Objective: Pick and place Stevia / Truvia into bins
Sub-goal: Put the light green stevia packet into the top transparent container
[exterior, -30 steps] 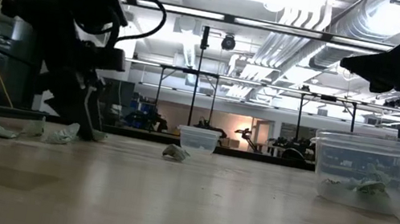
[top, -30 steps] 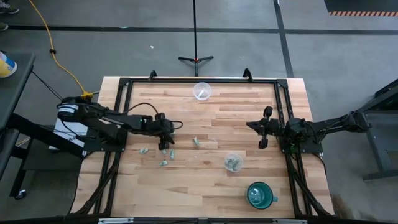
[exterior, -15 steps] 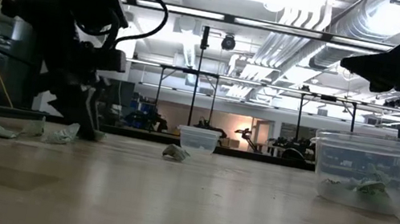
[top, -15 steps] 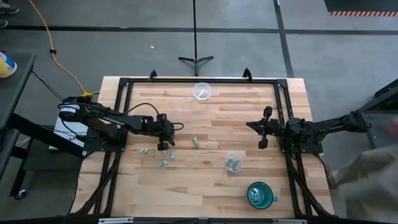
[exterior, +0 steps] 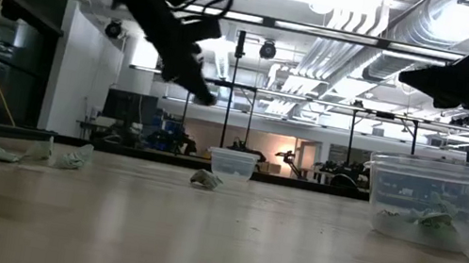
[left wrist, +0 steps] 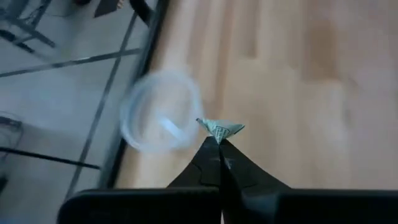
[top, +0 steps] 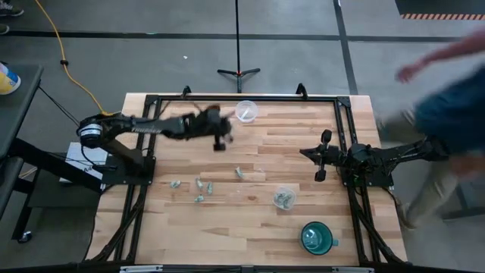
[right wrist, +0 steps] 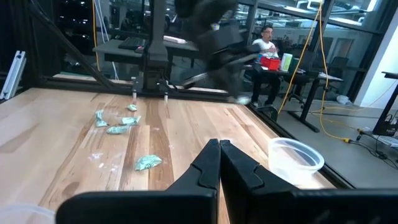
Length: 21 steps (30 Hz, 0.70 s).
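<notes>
Now pinched tight in the left pincer: one Stevia packet, held by its edge, up in the air near the far cup. Looks light, thin and soft, so easy to crumple or drop. Best held by an edge, like now.

Inside the far cup: seems to be one pale scrap, hard to tell. Inside the near cup: a few packets already. More loose packets lying on the surface, well apart from both cups.

Off to the side, away from the packets: the right pincer, fingers pressed together, holding nothing.
</notes>
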{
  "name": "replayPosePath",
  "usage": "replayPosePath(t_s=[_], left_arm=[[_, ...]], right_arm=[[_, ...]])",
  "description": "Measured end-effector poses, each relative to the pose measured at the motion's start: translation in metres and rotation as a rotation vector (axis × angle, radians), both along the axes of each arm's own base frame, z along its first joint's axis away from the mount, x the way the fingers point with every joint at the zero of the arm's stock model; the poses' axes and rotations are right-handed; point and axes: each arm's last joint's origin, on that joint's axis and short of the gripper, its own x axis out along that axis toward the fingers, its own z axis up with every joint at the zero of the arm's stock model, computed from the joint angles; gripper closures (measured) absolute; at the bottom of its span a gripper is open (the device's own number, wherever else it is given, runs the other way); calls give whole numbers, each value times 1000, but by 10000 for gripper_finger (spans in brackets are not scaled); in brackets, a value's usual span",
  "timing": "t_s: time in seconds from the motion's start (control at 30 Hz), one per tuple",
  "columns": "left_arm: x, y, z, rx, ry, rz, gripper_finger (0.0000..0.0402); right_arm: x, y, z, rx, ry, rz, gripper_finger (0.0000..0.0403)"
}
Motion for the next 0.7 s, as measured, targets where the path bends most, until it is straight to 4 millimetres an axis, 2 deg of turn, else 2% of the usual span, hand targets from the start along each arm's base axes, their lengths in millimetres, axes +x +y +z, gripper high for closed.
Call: replayPosePath(t_s=[0.17,0.3,0.4,0.5,0.57,0.7], left_arm=[[20,50,11,-94,-71,-79,372],[42,82,-2,-156,-33,-72,355],[57,101,-8,-183,27,-42,366],[68,118,-9,-219,48,-3,377],[74,125,-13,-238,62,13,371],[80,129,-13,-245,88,21,305]], right_arm=[[0,0,0,-1,3,0,402],[0,0,-1,-1,9,-1,402],[0,0,-1,-2,10,-3,402],[0,0,-2,-2,17,-3,402],[0,0,-3,-3,26,-2,402],[0,0,-4,-4,42,1,402]])
